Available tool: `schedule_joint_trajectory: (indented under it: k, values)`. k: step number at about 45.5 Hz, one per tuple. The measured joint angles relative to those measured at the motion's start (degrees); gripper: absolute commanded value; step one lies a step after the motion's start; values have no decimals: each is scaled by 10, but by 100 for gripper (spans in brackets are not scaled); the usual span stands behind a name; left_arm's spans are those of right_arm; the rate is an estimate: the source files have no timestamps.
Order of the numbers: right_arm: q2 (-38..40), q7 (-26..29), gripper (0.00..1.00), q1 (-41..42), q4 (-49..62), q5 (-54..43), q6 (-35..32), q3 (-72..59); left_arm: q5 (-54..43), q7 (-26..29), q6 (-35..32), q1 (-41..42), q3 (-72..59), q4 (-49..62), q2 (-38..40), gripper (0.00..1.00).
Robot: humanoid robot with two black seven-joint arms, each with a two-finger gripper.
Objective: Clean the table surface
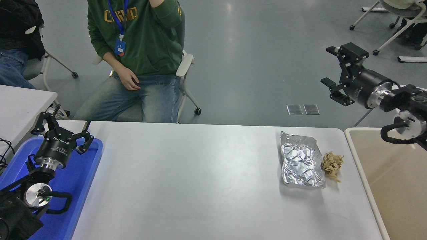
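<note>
The white table surface (pixel 200 180) fills the middle of the head view. A crumpled sheet of silver foil (pixel 302 159) lies flat on its right part. A small wad of brown paper (pixel 332 164) lies right beside the foil's right edge. My right gripper (pixel 335 71) is open and empty, held high in the air beyond the table's far right corner, well above and behind the foil. My left gripper (pixel 63 128) is open and parked over the blue tray at the lower left.
A blue plastic tray (pixel 90 166) sits at the table's left edge. A beige bin (pixel 393 180) stands at the table's right edge. A person in a green hoodie (pixel 140 36) sits at the far side. A smaller white table (pixel 20 106) stands at the left.
</note>
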State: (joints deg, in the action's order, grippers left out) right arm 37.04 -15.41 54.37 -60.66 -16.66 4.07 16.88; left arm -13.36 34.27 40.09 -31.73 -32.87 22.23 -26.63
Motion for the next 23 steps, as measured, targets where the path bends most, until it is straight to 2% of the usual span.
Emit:
schedule_joint_trajectory:
  k: [9, 23]
  values:
    - [-74, -40, 100, -36, 59, -18, 36, 5, 0, 0, 0, 0, 0, 0, 0, 100]
    - [-168, -98, 100, -81, 166, -25, 56, 17, 0, 0, 0, 0, 0, 0, 0, 100]
